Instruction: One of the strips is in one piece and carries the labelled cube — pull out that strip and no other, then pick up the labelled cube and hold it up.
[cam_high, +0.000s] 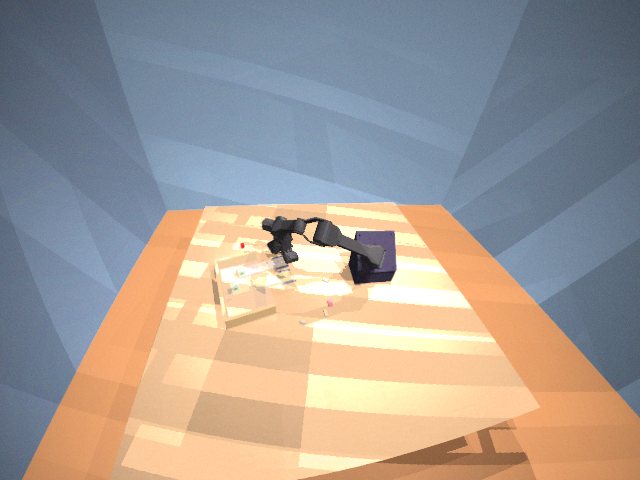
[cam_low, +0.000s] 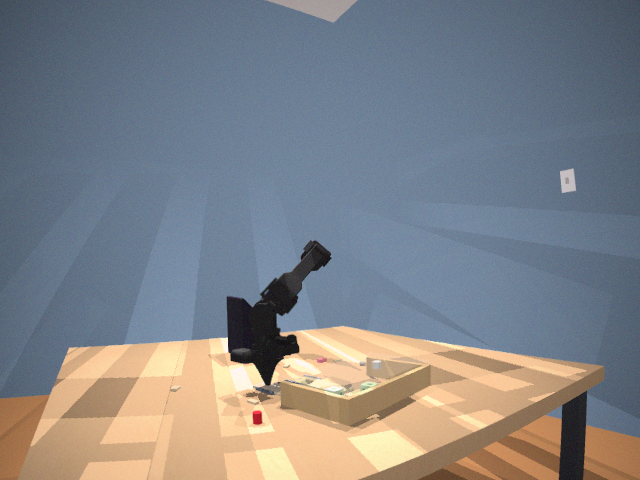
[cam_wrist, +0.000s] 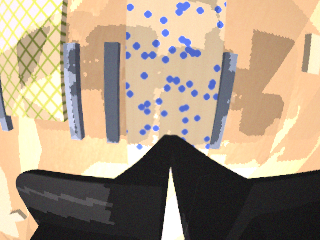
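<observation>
My gripper (cam_high: 290, 257) (cam_low: 267, 383) (cam_wrist: 169, 141) is shut and empty. Its tips point down at the near end of a pale strip with blue dots (cam_wrist: 150, 85), just outside the shallow tray (cam_high: 250, 316) (cam_low: 315, 402). Whether they touch the strip cannot be told. A yellow cross-hatched strip (cam_wrist: 47, 75) lies to the left in the wrist view. Two pale pieces with green marks show in the tray, one (cam_high: 241, 272) (cam_low: 334, 390) nearer the arm's side and another (cam_high: 234, 288) (cam_low: 368, 385) beside it. Their labels are too small to read. The strips' far parts are not clear.
Blue-grey guide bars (cam_wrist: 112, 92) (cam_wrist: 225, 100) flank the dotted strip. A pale block (cam_low: 376, 364) shows by the tray's far wall. A red cylinder (cam_high: 242, 245) (cam_low: 257, 417) stands outside the tray. A pink piece (cam_high: 329, 303) (cam_low: 321, 360) and small pale bits lie on the table.
</observation>
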